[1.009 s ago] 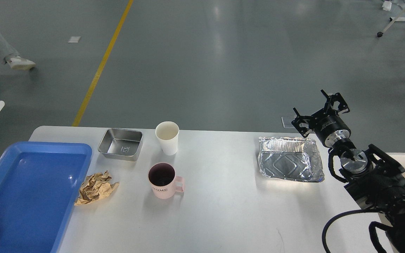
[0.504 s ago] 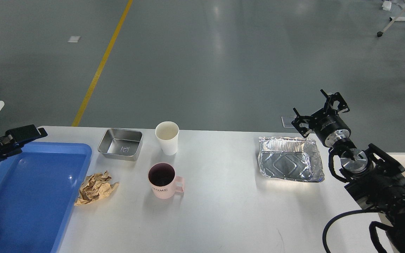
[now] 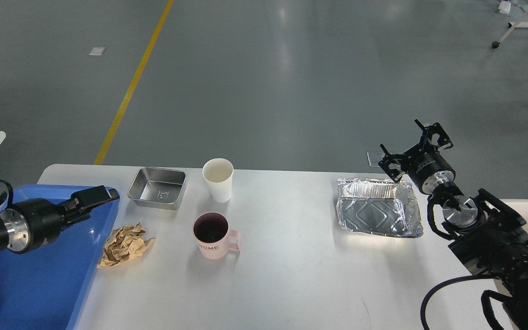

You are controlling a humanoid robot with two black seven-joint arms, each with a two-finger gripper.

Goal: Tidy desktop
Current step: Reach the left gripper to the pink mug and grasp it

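Within the last second the left claw (image 3: pixel 96 196) had swung in over the blue tray (image 3: pixel 39 284), reaching toward the steel pan (image 3: pixel 157 187) beyond the tray's far corner; whether its fingers were apart I cannot tell. The right claw (image 3: pixel 413 149), fingers spread, hung beyond the foil tray (image 3: pixel 377 207), barely shifted. The worktop (image 3: pixel 291 275) remained cluttered.

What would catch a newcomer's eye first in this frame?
Probably the big blue tray at the desktop's left edge, with the left gripper hanging over its far corner. Next, the shiny foil pan on the right, beside the right gripper, and the pink mug mid-table.
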